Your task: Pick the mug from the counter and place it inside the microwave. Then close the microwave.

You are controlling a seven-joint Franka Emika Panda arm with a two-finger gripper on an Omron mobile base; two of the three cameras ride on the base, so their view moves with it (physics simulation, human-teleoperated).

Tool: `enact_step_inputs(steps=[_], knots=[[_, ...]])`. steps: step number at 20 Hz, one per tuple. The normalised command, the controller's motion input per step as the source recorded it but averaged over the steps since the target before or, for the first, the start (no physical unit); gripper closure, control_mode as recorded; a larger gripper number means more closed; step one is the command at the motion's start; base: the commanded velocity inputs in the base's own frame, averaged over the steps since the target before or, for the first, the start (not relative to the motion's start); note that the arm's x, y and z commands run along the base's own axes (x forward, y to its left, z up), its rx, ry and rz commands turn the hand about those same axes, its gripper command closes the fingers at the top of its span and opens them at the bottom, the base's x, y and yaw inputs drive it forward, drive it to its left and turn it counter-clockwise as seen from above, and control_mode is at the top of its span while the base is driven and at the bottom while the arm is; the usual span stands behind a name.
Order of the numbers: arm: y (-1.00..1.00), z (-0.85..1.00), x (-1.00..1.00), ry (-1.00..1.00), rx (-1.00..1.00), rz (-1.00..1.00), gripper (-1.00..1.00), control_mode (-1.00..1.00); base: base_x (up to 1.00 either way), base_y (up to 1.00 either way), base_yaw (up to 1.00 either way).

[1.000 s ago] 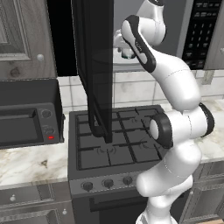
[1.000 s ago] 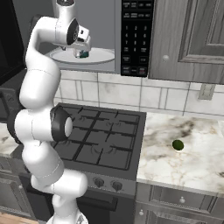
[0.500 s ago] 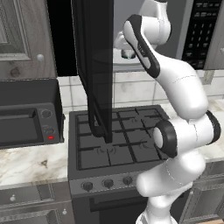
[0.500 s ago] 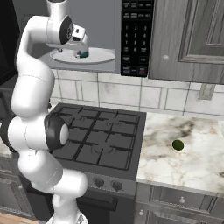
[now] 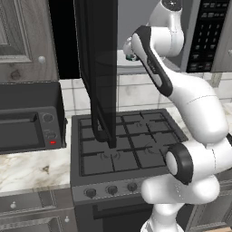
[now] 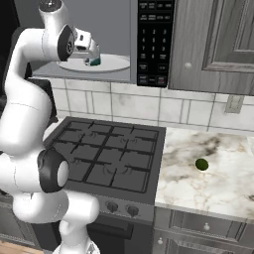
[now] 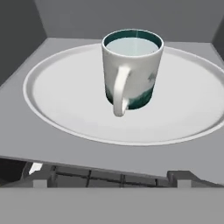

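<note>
The mug [image 7: 131, 70], pale with a teal-green lower part, stands upright on the white round plate [image 7: 65, 92] inside the microwave [image 6: 154, 42], its handle turned toward the hand camera. My gripper [image 7: 111, 179] is open, a short way in front of the mug, with nothing between its fingertips [image 7: 39, 178]. From the base views the gripper [image 6: 92, 53] hovers at the microwave's mouth just before the mug [image 6: 93, 61]. The mug [image 5: 132, 57] is partly hidden behind the arm. The microwave's dark glass door [image 5: 97, 68] stands swung wide open. The marble counter [image 6: 218, 178] lies to the right of the stove.
A black gas stove [image 6: 109, 149] sits under the microwave. The open door hangs over the stove's left half [image 5: 104, 136]. A black toaster oven [image 5: 27, 122] with a red light stands on the left counter. A small dark green round object [image 6: 201, 164] lies on the right counter.
The arm's elbow has sunk lower and the hand has drawn slightly back from the mug. The mug stays put on the plate, and the jaws stay wide.
</note>
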Motion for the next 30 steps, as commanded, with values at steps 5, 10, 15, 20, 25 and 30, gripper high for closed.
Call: enact_step_inputs(steps=[5, 10, 15, 20, 25, 30], knots=[[-0.31, -0.36, -0.32, -0.22, 0.0, 0.0, -1.0, -1.0, 0.0, 0.0, 0.0], [-0.2, 0.02, -0.58, -0.16, 0.0, -0.01, -1.0, -1.0, 0.0, 0.0, 0.0], [0.0, 0.23, -0.74, -0.02, 0.0, 0.0, -1.0, -1.0, 0.0, 0.0, 0.0], [-0.01, 0.21, -0.75, 0.0, 0.0, -0.02, -1.0, -1.0, 0.0, 0.0, 0.0], [-0.05, 0.17, -0.51, 0.06, 0.0, -0.02, -1.0, -1.0, 0.0, 0.0, 0.0], [0.0, 0.13, -0.44, 0.09, 0.0, -0.02, -1.0, -1.0, 0.0, 0.0, 0.0]])
